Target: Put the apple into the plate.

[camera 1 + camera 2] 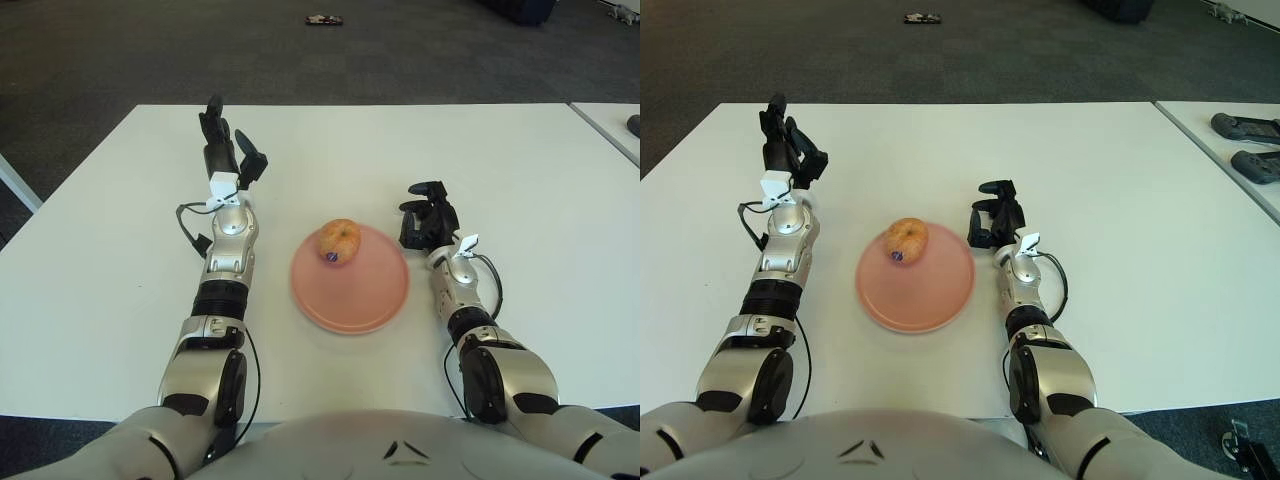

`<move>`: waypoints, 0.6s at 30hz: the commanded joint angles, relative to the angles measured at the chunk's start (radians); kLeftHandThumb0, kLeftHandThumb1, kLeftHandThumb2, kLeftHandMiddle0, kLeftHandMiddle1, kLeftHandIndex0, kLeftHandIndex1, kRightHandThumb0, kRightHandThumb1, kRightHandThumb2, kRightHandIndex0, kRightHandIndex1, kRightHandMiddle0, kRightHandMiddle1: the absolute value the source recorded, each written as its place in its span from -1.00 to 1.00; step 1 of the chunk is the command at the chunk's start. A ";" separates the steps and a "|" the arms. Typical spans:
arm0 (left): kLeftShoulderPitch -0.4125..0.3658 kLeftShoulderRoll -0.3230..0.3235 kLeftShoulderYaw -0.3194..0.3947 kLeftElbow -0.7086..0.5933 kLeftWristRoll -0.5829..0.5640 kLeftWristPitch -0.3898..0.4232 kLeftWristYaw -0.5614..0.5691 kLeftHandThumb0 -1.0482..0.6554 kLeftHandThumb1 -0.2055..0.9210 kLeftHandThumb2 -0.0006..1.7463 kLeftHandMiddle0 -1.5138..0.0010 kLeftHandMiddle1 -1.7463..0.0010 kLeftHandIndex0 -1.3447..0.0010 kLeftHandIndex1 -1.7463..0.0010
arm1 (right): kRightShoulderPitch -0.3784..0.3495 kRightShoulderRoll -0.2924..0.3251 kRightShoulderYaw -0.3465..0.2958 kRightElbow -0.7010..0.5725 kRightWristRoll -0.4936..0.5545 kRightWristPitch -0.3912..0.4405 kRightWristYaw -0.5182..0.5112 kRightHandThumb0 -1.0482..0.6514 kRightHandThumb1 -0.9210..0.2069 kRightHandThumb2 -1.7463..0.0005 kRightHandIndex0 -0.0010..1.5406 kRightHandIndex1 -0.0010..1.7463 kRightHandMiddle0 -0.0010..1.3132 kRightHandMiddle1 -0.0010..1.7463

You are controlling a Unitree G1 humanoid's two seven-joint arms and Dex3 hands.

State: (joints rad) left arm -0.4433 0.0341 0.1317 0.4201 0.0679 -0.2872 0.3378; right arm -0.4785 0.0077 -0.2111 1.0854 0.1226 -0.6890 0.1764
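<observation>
Starting at the bottom of the frame, we see our own torso and both forearms reaching up onto the white table (100,250). Just below centre lies the pink plate (350,295), and the apple (339,241) sits on its upper left portion, near the far rim, with a small dark sticker facing us. We judge the main goal met: the apple is resting in the plate and neither hand touches it. To the right of the plate, our right hand (428,215) shows at centre right, just beside the plate's upper right edge but apart from it; its fingers look loosely curled and hold nothing. Whether it rests on the table we cannot tell. Farther up and to the left, our left hand (228,148) shows in the upper left of the frame, well apart from the plate, with fingers spread and relaxed, also holding nothing. What remains, as we judge it, is little: perhaps only to draw the arms back, since the apple sits close to the rim rather than at the plate's middle yet seems steady. Beyond the table, at the top of the frame, a small dark object (324,19) lies on the carpet.
</observation>
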 commanded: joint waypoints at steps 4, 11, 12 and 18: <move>0.028 0.004 -0.019 -0.008 0.009 0.071 -0.035 -0.85 1.00 0.28 0.74 0.79 1.00 0.25 | 0.032 0.007 -0.003 0.025 0.004 0.035 -0.016 0.86 0.35 -0.73 -0.04 1.00 0.45 1.00; 0.057 0.020 -0.034 -0.016 0.004 0.110 -0.090 -0.82 1.00 0.25 0.78 0.78 1.00 0.22 | 0.033 0.008 -0.001 0.026 0.003 0.028 -0.019 0.86 0.35 -0.73 -0.04 1.00 0.45 1.00; 0.062 0.025 -0.035 -0.013 0.003 0.108 -0.101 -0.82 1.00 0.25 0.78 0.78 1.00 0.21 | 0.034 0.009 -0.001 0.026 0.003 0.026 -0.019 0.86 0.35 -0.73 -0.04 1.00 0.45 1.00; 0.078 0.045 -0.040 0.008 0.006 0.094 -0.145 -0.79 1.00 0.22 0.81 0.78 1.00 0.21 | 0.034 0.010 -0.003 0.027 0.008 0.026 -0.013 0.86 0.36 -0.73 -0.04 1.00 0.44 1.00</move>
State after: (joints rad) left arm -0.3763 0.0535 0.0937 0.4168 0.0681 -0.1853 0.2132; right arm -0.4785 0.0103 -0.2103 1.0864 0.1232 -0.6901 0.1657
